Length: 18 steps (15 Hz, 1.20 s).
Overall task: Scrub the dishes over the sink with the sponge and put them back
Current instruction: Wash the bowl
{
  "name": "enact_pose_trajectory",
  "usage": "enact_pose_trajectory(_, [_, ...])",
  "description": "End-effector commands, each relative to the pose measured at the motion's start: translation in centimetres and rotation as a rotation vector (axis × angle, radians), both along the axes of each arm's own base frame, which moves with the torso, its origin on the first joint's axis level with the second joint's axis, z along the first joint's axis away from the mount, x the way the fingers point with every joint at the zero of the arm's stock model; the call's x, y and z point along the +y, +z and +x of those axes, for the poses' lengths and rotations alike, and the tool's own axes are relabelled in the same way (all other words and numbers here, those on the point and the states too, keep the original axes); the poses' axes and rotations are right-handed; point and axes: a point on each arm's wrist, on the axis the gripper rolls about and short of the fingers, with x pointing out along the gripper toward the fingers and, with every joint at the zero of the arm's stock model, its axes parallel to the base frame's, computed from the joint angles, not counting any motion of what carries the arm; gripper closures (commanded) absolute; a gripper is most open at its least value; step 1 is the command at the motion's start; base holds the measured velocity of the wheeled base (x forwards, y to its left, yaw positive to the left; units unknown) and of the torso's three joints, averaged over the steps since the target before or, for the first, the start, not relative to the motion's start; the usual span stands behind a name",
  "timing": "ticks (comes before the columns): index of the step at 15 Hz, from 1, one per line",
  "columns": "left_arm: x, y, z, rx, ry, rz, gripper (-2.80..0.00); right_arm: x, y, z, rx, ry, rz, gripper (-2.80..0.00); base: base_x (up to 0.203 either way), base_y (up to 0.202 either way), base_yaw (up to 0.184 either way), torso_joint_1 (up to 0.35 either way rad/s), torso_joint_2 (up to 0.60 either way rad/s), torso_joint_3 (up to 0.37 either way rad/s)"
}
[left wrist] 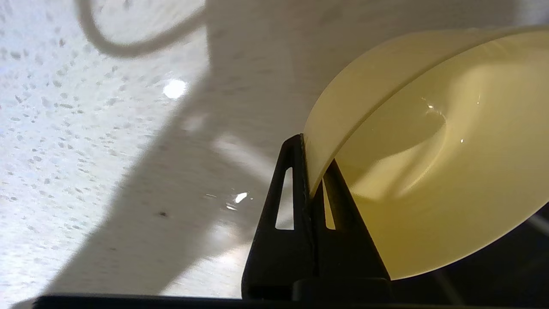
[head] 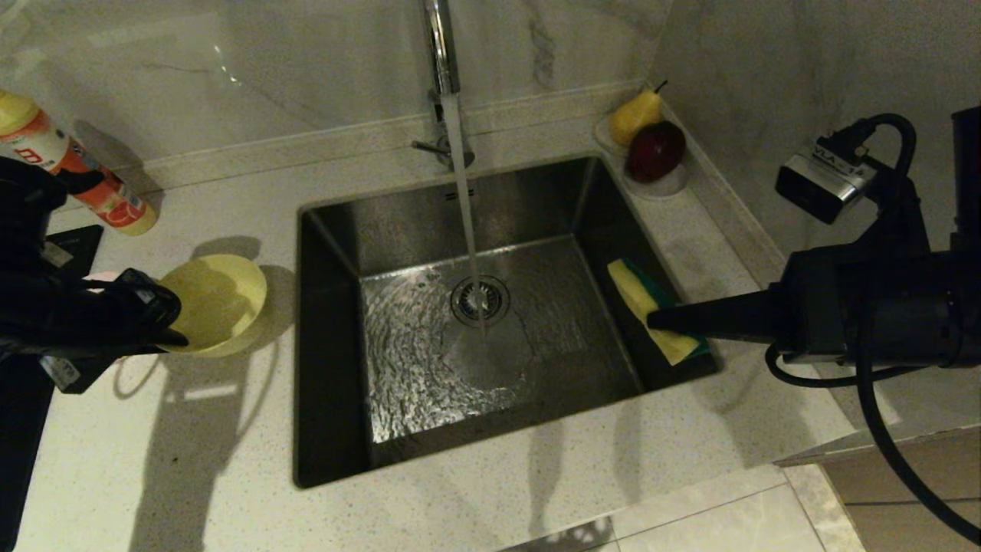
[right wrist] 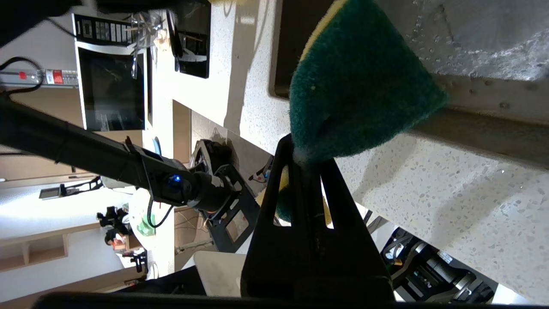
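Observation:
A yellow bowl (head: 218,299) is tilted on the counter left of the sink (head: 329,330). My left gripper (head: 175,326) is shut on the bowl's near rim. In the left wrist view the black fingers (left wrist: 296,180) pinch the wall of the yellow bowl (left wrist: 450,171) above the speckled counter. My right gripper (head: 661,320) reaches in over the sink's right edge, shut on the sponge (head: 640,295), whose yellow foam faces up. In the right wrist view the sponge's green face (right wrist: 356,86) sticks out past the right gripper (right wrist: 306,156). A pale pink sliver (head: 100,276) shows behind the left hand.
Water runs from the chrome tap (head: 441,46) onto the drain strainer (head: 480,299). A dish-soap bottle (head: 77,172) stands at the back left. A white dish (head: 665,184) with a pear (head: 634,115) and a red apple (head: 657,149) sits in the back right corner.

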Motion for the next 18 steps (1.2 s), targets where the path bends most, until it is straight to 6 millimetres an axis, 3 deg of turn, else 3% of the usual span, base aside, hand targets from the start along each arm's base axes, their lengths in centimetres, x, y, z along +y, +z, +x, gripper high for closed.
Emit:
enact_pose_trajectory(1, [-1.4,3.8,-2.1,-0.143,-0.038,0.008,0.00,0.0,0.0,-0.1,0.003,0.007,0.004,0.00,0.000,0.000,0.000,0.000,0.00,0.000])
enact_pose_trajectory(3, [-3.6,4.6,-1.7,-0.175,-0.125,-0.008,0.00,0.0,0.0,-0.6,-0.004,0.019,0.008,0.00,0.000,0.000,0.000,0.000,0.00,0.000])
enact_pose_trajectory(7, [-9.2,4.3,1.3,-0.154,-0.301,-0.061,0.00,-0.4,0.4,-1.4,-0.021,0.021,0.011,0.00,0.000,0.000,0.000,0.000,0.00,0.000])
enact_pose_trajectory(13, [-17.6,-0.4,6.6,-0.024,-0.376,0.018,0.00,-0.9,-0.8,-2.0,-0.006,0.018,-0.001,0.00,0.000,0.000,0.000,0.000,0.00,0.000])
enact_pose_trajectory(18, [-20.4,-2.5,9.5,-0.002,-0.383,0.028,0.00,-1.4,-0.3,-2.6,-0.027,0.010,0.010,0.00,0.000,0.000,0.000,0.000,0.00,0.000])
